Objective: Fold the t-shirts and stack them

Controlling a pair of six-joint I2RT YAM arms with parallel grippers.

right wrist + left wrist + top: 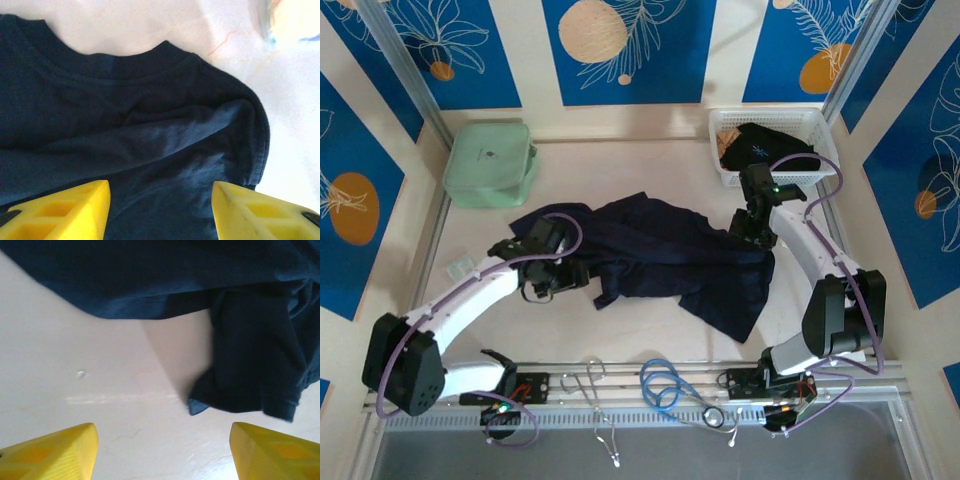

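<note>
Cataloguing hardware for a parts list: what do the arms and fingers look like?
The left arm and right arm have white shells, black joints and looping purple cables. The left fingers and right fingers are bright yellow wedges with moulded recesses. A green light marks the right wrist.

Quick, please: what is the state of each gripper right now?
Left gripper: open, holding nothing.
Right gripper: open over the navy t-shirt, holding nothing.

The navy t-shirt point(250, 340) fills the top of the frame and reaches down the right side (its rumpled hem ends at lower right, throwing a shadow on the pale table point(75, 365)). The left gripper point(162, 455) has its yellow fingers point(55, 457) spread apart at the bottom corners, bare table between them.
</note>
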